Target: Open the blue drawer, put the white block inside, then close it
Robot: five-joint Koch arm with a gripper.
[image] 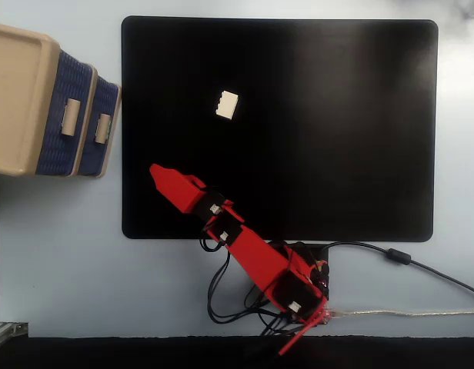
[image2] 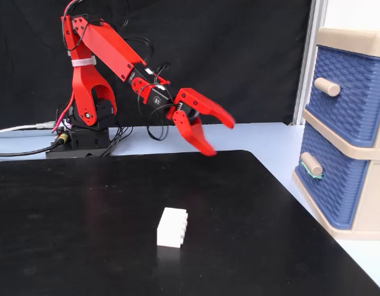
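Cabinet: a beige cabinet stands at the left edge of the top-down fixed view, off the mat, with two dark-blue drawers.
Blue drawer: the blue drawer is the smaller-looking front in that view (the lower one in the side-on fixed view); it looks fully closed, beige handle facing the mat.
Pincer: the red pincer is released, jaws spread and holding nothing, raised above the mat; from above it points toward the cabinet.
White block: the white block lies on the black mat, well apart from both pincer and drawers, untouched.
Counter: a pale blue counter carries everything.
Risk: the handles sit close together, so the pincer could hook the upper drawer by mistake; a pull off-axis may drag the light cabinet rather than slide the drawer.
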